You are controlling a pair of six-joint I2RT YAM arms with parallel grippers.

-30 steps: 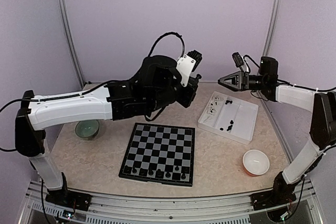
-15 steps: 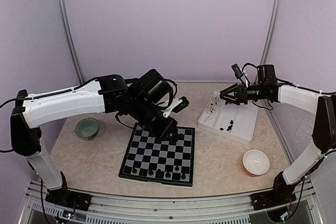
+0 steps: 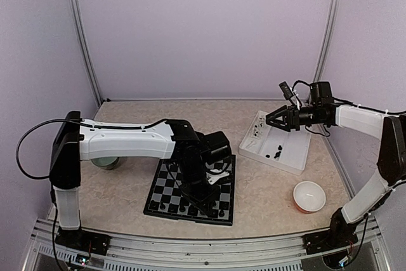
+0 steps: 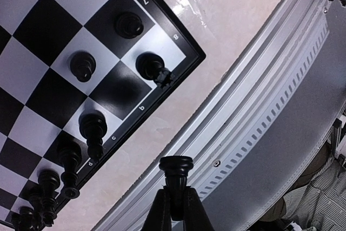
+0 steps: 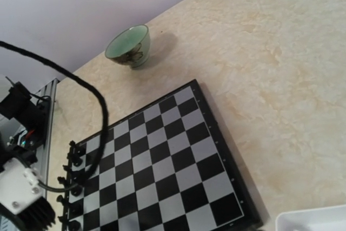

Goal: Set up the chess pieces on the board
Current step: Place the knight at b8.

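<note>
Chess pieces stand along the board's near edge — the left gripper is clenched on one chess piece; the right gripper hangs released over the tray.

Your white left arm hangs over the flat black-and-grey checked chessboard; tiny black plastic pieces crowd its 2 nearest rows; other squares open.

A beige, marbled desk is seen carrying four things directly. A flat square chessboard with black and light grey checks is laid near the front middle, and a white rectangular plastic compartment tray is set farther back to its right. A small green glazed bowl is placed left of the board, and a red-orange round bowl with a white inside stands at the front right.
</note>
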